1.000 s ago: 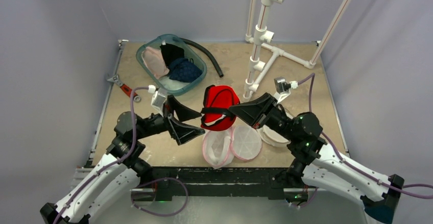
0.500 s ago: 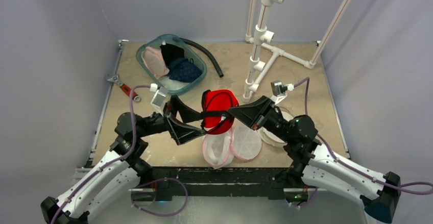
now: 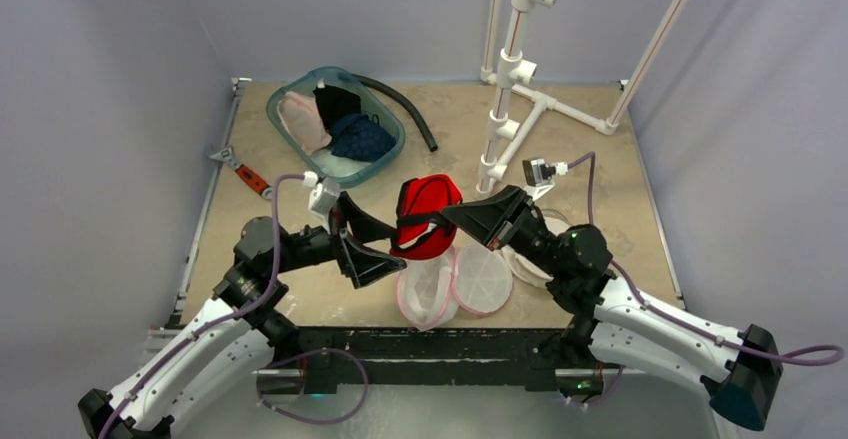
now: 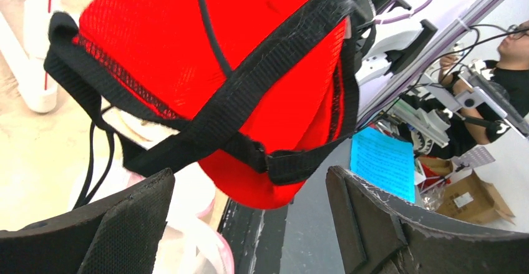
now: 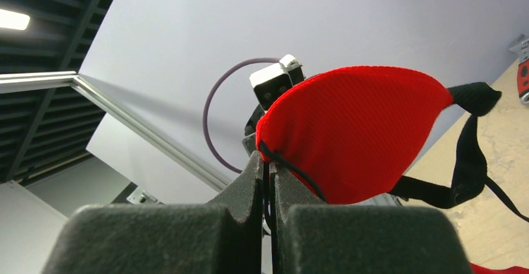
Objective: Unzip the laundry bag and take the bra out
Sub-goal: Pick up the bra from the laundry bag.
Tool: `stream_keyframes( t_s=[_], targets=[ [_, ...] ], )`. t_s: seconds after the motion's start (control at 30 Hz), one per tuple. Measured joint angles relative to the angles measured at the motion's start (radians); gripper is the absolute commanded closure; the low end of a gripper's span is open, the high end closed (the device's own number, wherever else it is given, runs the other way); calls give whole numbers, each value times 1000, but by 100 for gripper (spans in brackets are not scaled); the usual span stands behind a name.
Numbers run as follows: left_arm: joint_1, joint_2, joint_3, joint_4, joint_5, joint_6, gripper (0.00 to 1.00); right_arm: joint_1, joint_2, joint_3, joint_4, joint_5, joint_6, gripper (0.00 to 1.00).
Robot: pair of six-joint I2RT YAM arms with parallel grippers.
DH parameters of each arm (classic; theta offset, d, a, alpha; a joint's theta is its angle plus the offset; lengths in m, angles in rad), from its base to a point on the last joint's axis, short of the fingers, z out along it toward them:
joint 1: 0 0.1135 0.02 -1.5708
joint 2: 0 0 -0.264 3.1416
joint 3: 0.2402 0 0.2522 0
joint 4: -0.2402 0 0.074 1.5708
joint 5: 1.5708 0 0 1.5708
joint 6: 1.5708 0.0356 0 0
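- Red with black straps, the bra (image 3: pixel 428 221) hangs clear of the table (image 3: pixel 610 174) near its middle, between the two claws and above the far edge of the bag (image 3: pixel 455 281).
- Pinched together, the right claw (image 5: pixel 268 165) grips a thin black cord at the rim of one cup. Its wrist view shows the fingers meeting with only that cord between them.
- Spread wide, the left claw (image 3: pixel 398 243) holds nothing. In its wrist view the bra's lower edge dips toward the gap between the jaws, with air on both sides and no contact with either finger.
- White mesh with pink trim, the bag lies opened into two round halves close to the table's near edge.
- Just beside the bag, a white round piece (image 3: pixel 530 267) shows under the right arm; I cannot tell what it is.
- Teal and filled with clothes, the basket (image 3: pixel 372 171) sits far-left. Only a narrow strip of bare table separates its near corner from the bra.
- Black, the hose (image 3: pixel 405 111) curves along the basket's far-right side.
- Lying at the left edge, a red-handled tool (image 3: pixel 243 169) is well apart from the bag.
- White piping forms the stand (image 3: pixel 508 89), which rises just behind and to the right of the bra.
- Bare tabletop runs from the stand's feet to the right edge, and from the left arm out to the left edge.
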Motion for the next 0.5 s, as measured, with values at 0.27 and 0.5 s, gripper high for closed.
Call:
stream_keyframes(
  t_s=[0.27, 0.5],
  targets=[
    [0, 5, 0, 21, -1, -11, 39, 0, 3, 1, 16, 7, 6, 100],
    [-5, 35, 0, 106, 9, -47, 100, 0, 32, 0, 65, 27, 23, 100]
  ],
)
